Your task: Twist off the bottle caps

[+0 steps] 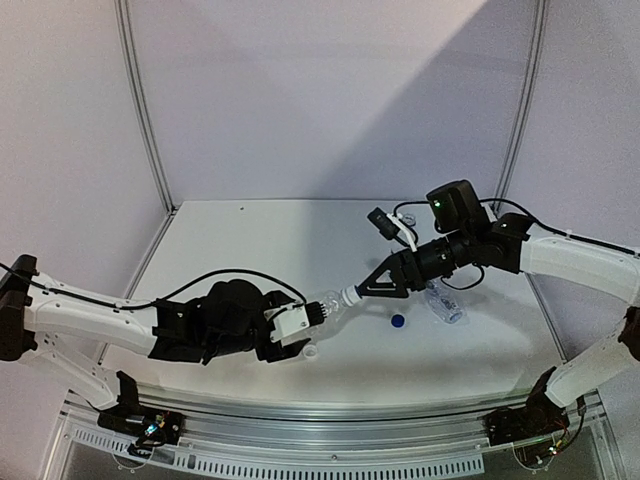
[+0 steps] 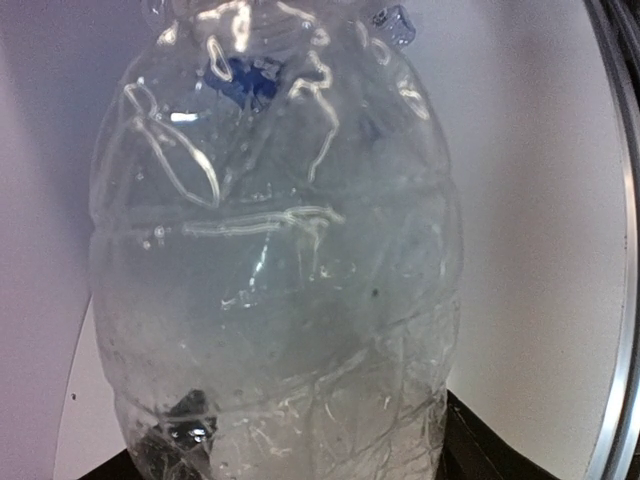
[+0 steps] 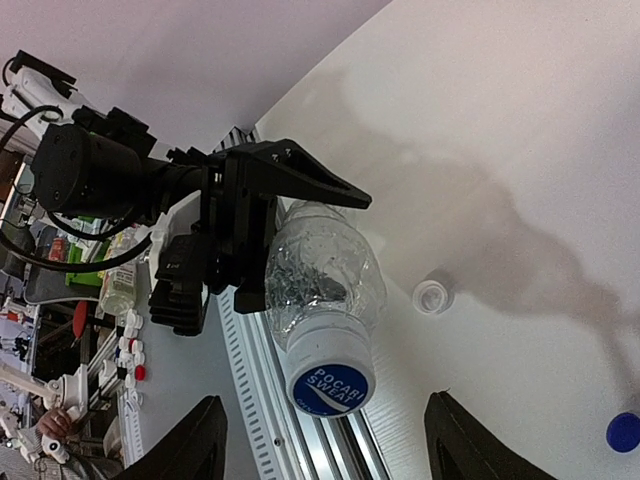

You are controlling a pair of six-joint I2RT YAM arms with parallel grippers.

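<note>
My left gripper (image 1: 303, 322) is shut on a clear dented bottle (image 1: 328, 305) and holds it above the table, neck pointing right. The bottle fills the left wrist view (image 2: 275, 260). Its white cap with a blue printed top (image 3: 330, 375) is on the neck. My right gripper (image 1: 366, 290) is open at the cap. Its fingertips (image 3: 195, 445) stand wide on either side of the cap without touching it. A loose blue cap (image 1: 398, 321) and a loose white cap (image 1: 310, 351) lie on the table. Another clear bottle (image 1: 444, 303) lies under the right arm.
The table's near edge is a slotted metal rail (image 1: 330, 455), just below the held bottle. Booth walls stand at the back and sides. In the right wrist view, the loose white cap (image 3: 432, 296) and the blue cap (image 3: 622, 431) lie right of the held bottle.
</note>
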